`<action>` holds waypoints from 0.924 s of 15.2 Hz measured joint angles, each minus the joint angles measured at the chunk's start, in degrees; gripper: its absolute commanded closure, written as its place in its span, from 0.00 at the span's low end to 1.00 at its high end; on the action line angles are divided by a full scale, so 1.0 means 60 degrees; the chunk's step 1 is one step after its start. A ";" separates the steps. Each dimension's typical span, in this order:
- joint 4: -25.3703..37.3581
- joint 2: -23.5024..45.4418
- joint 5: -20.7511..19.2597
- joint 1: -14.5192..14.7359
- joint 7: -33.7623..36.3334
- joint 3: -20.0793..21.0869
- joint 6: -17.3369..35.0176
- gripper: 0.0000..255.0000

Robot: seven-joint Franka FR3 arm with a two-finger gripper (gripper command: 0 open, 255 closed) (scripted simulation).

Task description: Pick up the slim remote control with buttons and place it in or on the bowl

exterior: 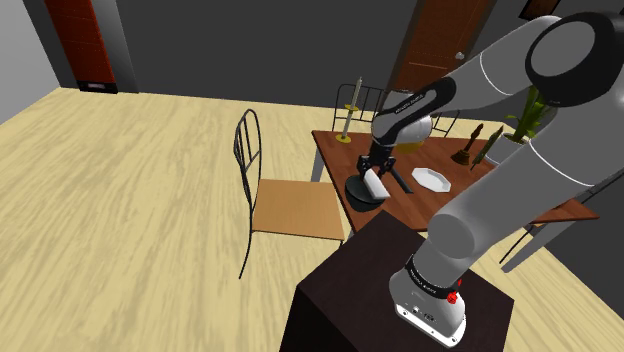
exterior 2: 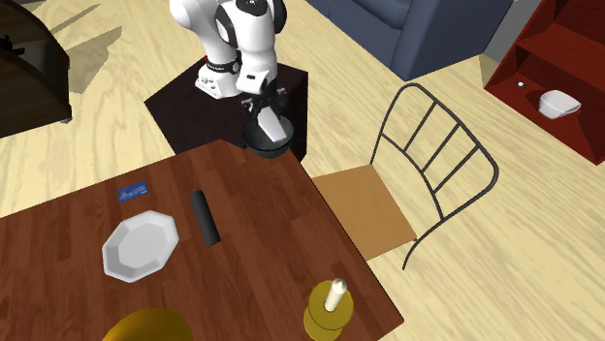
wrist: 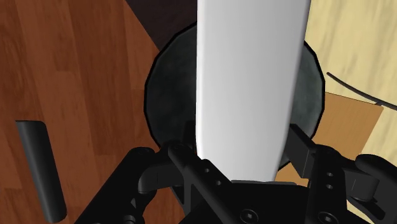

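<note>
Jaws clasp slim white remote (wrist: 248,83) over dark bowl (wrist: 167,95).

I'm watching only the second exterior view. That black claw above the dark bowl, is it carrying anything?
Observer: Yes. The wrist view shows the gripper shut on a plain white remote.
Operator: Is it lined up with the bowl?
Observer: The wrist view shows the bowl straight below the remote.
Operator: Anything beyond my picture's edge?
Observer: The shoulder view shows a green plant past the white plate.
</note>
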 measured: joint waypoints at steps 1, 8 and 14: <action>-0.0031 0.0114 0.0037 0.0017 -0.0024 -0.0014 0.0144 1.00; -0.0179 0.1050 0.0424 0.0152 -0.0303 -0.0115 0.1201 1.00; -0.0197 0.1128 0.0462 0.0160 -0.0335 -0.0123 0.1298 0.00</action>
